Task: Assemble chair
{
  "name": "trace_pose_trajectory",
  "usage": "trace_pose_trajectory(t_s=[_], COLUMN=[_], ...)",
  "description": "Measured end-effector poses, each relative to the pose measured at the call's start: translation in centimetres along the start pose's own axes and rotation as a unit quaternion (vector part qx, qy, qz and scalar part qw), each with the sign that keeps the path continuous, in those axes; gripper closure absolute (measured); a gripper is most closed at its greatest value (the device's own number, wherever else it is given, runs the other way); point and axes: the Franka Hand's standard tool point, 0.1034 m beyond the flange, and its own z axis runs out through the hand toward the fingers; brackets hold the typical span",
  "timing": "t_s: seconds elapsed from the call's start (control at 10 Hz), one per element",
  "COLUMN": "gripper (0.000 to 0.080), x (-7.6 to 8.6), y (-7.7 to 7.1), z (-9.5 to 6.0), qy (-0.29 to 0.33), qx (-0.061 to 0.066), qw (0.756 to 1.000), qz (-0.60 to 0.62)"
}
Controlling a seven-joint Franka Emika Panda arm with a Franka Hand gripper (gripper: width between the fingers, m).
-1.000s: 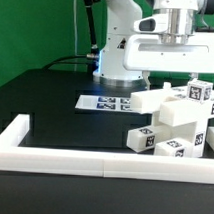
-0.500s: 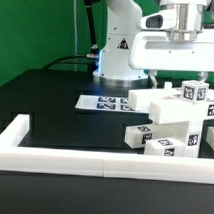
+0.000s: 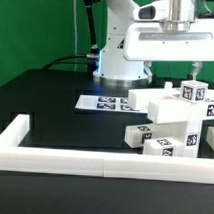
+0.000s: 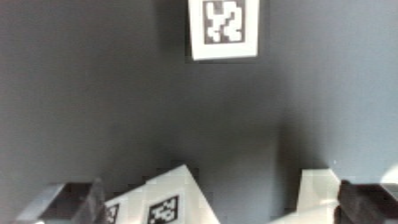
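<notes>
The chair's pieces (image 3: 172,122) are chunky white blocks with small black-and-white tags, heaped together at the exterior view's right on the black table. My gripper (image 3: 176,72) hangs just above the heap, open, with nothing between its fingers. One finger (image 3: 193,70) shows over the topmost tagged block (image 3: 193,94). In the wrist view the gripper (image 4: 222,208) looks down on a tagged white piece (image 4: 169,200) and a second white piece (image 4: 329,192); its dark fingers (image 4: 63,200) stand wide at either side.
The marker board (image 3: 107,102) lies flat behind the heap, and one of its tags (image 4: 222,28) shows in the wrist view. A long low white border rail (image 3: 53,153) runs along the table's front edge. The robot's white base (image 3: 122,51) stands at the back.
The gripper has risen off the heap, staying open. The heap of white pieces has shifted slightly toward the exterior view's left.
</notes>
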Motion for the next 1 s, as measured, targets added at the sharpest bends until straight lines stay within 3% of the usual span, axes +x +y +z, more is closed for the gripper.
trace_pose_trajectory(t_s=[0.2, 0.6, 0.8, 1.0], gripper=[0.0151, 0.0151, 0.0151, 0.0151], x=[-0.3, -0.4, -1.7, -2.1], y=[-0.1, -0.1, -0.9, -0.8], z=[0.1, 0.1, 1.3, 2.4], qy=[-0.001, -0.002, -0.004, -0.002], qx=[0.009, 0.009, 0.003, -0.004], qw=[1.000, 1.000, 1.000, 1.000], qz=[0.018, 0.018, 0.018, 0.016])
